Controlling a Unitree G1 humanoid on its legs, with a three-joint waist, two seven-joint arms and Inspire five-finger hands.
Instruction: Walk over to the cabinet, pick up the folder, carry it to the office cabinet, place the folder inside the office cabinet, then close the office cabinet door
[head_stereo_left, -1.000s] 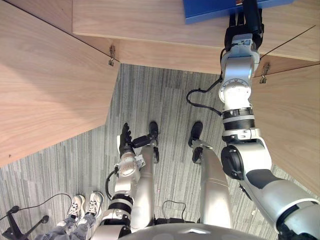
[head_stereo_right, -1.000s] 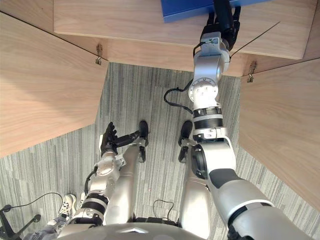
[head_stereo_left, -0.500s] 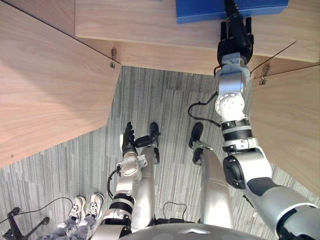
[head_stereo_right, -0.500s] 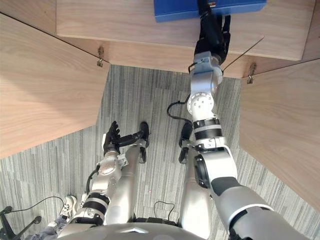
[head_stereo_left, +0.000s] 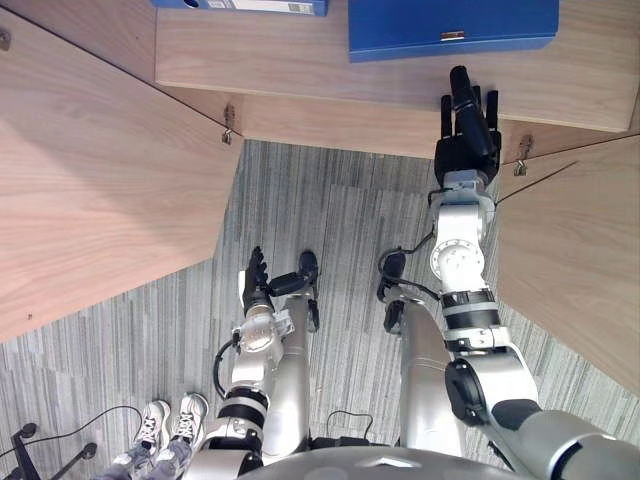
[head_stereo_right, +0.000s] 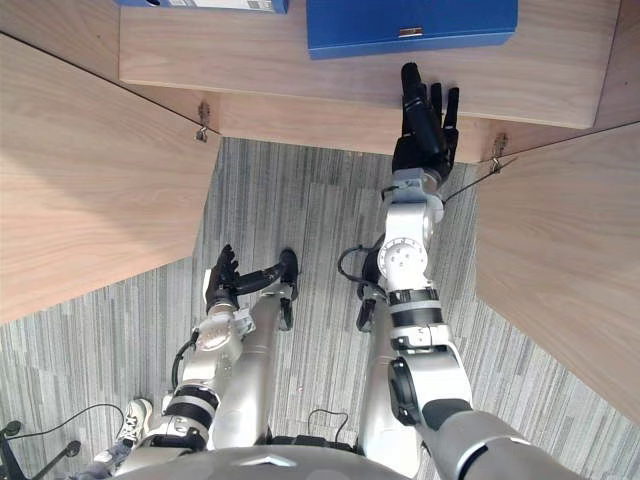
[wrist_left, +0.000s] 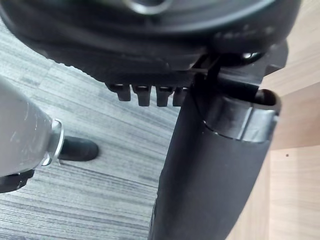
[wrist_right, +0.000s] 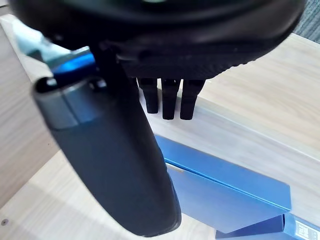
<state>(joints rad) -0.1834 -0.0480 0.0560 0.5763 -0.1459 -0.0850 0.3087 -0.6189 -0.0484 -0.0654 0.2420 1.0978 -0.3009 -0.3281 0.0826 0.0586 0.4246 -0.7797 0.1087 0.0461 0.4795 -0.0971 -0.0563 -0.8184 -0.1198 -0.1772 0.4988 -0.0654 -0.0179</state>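
Now we had drawn the right robot hand (head_stereo_left: 465, 135) back, fingers straight and empty, leaving the folder (head_stereo_left: 450, 25) on the cabinet shelf (head_stereo_left: 300, 50) just beyond its fingertips, so we judged only closing the door (head_stereo_left: 580, 260) remained.

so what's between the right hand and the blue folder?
Only bare wooden shelf separates the right hand from the blue folder, in both eye views.

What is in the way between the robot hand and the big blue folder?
Nothing visible. The open right robot hand is apart from the big blue folder, with just bare wooden shelf between them.
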